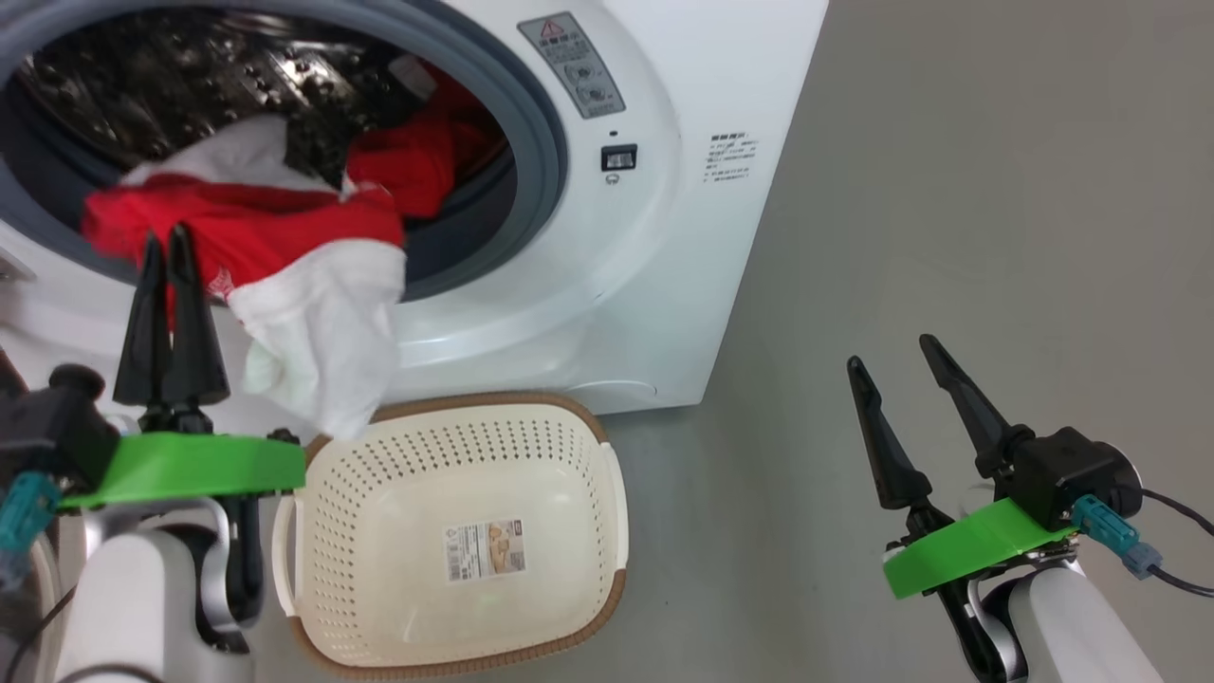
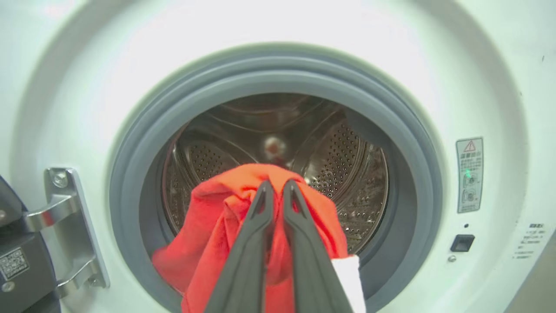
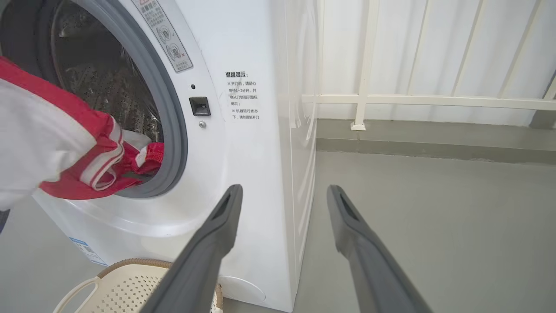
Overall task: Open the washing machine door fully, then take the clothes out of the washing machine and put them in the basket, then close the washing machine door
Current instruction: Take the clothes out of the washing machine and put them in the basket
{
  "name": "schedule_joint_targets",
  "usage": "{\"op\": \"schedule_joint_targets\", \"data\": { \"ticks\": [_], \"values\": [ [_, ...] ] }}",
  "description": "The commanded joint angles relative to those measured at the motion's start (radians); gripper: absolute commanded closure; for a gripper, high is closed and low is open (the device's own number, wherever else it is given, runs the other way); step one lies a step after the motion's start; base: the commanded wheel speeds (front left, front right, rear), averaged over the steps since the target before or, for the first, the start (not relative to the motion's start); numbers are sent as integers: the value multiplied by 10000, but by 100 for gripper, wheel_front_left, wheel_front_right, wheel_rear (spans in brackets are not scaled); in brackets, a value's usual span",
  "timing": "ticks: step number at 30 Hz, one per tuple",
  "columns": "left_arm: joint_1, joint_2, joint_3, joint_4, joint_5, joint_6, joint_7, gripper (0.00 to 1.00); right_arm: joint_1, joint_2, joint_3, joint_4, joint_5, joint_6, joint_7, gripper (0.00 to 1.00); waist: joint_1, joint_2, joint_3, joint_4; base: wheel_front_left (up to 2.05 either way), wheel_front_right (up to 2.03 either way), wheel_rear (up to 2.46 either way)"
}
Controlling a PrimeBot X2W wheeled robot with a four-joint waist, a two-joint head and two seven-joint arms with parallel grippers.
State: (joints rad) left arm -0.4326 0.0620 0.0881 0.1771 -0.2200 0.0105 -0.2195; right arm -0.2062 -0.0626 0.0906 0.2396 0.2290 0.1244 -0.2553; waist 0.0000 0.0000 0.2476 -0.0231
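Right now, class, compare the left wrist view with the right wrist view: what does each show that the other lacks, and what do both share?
Left wrist view: the metal hinge, the drum's back wall, and the left tool shut on the red clothes. Right wrist view: the basket, the white railing, and the open right tool. Both: the washing machine, its grey ring, the warning label and the clothes hanging out of the opening.

Washing machine (image 1: 683, 285) white, ring (image 1: 545, 123) grey, drum (image 1: 190, 76) perforated steel. Clothes (image 1: 266, 223) red with white panels, stripes. Basket (image 1: 379, 493) cream, perforated, brown rim. Left claw (image 1: 163, 237), right claw (image 1: 890, 351) black on green mounts. Floor (image 1: 948, 190) grey.
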Motion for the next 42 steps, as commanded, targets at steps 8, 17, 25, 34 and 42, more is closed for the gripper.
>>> {"op": "schedule_joint_targets", "data": {
  "ticks": [8,17,25,34,42],
  "values": [
    [1224,128,-113,-2931,428,539,377,100,268,64,227,-139,74,63,-65,0,0,0,-636,-77,0,0,0],
    [2345,-9,-812,-4694,361,886,838,100,402,89,222,-114,69,63,-65,0,0,0,-815,-29,0,0,0],
    [3006,-88,-1355,-3304,-650,984,652,100,408,75,337,-91,69,63,-65,0,0,0,-654,-58,0,0,0],
    [2332,-113,-1745,317,-2671,550,185,100,222,-31,426,-95,104,63,-65,0,0,0,-110,-191,0,0,0],
    [792,-116,-2455,4038,-3076,176,-127,100,-111,-86,603,-152,145,63,-65,0,0,0,565,-391,0,0,0]
  ]
}}
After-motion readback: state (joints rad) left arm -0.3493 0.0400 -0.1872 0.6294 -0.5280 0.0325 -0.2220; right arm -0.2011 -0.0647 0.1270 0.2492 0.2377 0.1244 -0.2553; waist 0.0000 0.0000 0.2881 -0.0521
